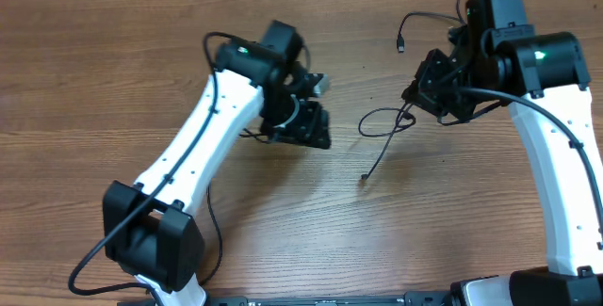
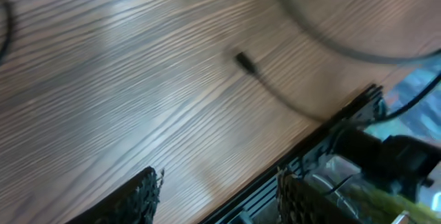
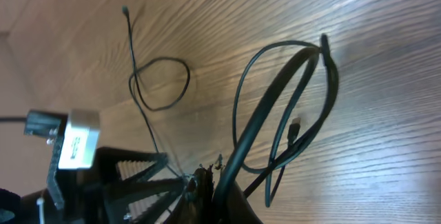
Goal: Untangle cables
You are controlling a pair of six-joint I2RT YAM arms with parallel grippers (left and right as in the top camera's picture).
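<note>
The cables (image 1: 382, 125) are thin black cords on the wooden table, lying between the two arms. One cord makes a small loop (image 3: 162, 83) and runs to a free plug (image 1: 364, 177). Another plug end (image 1: 400, 46) lies farther back. In the right wrist view, wider loops (image 3: 303, 93) rise from my right gripper (image 3: 203, 177), which is shut on the cords and holds them well above the table (image 1: 415, 94). My left gripper (image 2: 220, 198) stands open over bare wood, left of the loop (image 1: 313, 133). A plug (image 2: 244, 63) lies ahead of its fingers (image 2: 138, 196).
A dark rail (image 2: 337, 124) runs along the table's edge in the left wrist view. The right arm's own thick black cable (image 1: 528, 108) arcs beside its white link. The left arm's white link (image 1: 203, 141) crosses the table's left half.
</note>
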